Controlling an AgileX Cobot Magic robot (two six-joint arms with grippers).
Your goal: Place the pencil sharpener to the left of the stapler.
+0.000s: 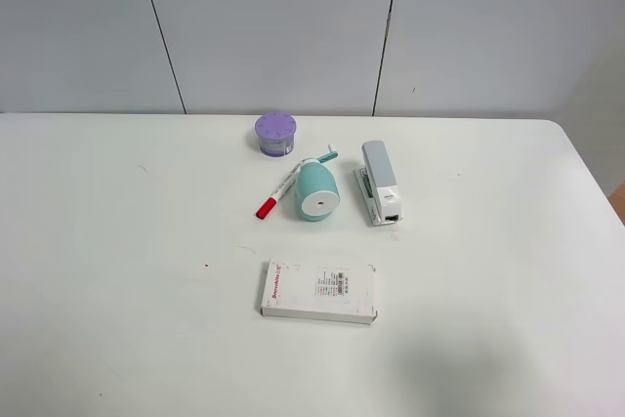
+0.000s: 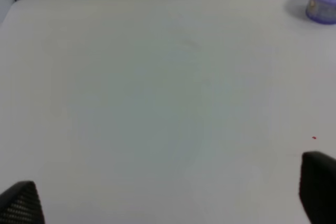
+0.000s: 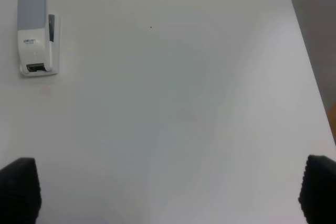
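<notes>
Pencil sharpener [image 1: 316,191] already lying just left of stapler [image 1: 380,183], hence both grippers [image 2: 168,203] [image 3: 168,190] spread wide, empty, well apart from everything.

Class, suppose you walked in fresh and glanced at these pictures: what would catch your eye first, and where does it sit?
Most striking is the small cluster of colour at the middle of the white table: the teal pencil sharpener lying just left of the grey-white stapler, with a red-capped marker at its other side. Behind them stands a purple round container, and nearer the camera lies a flat white printed box.
</notes>
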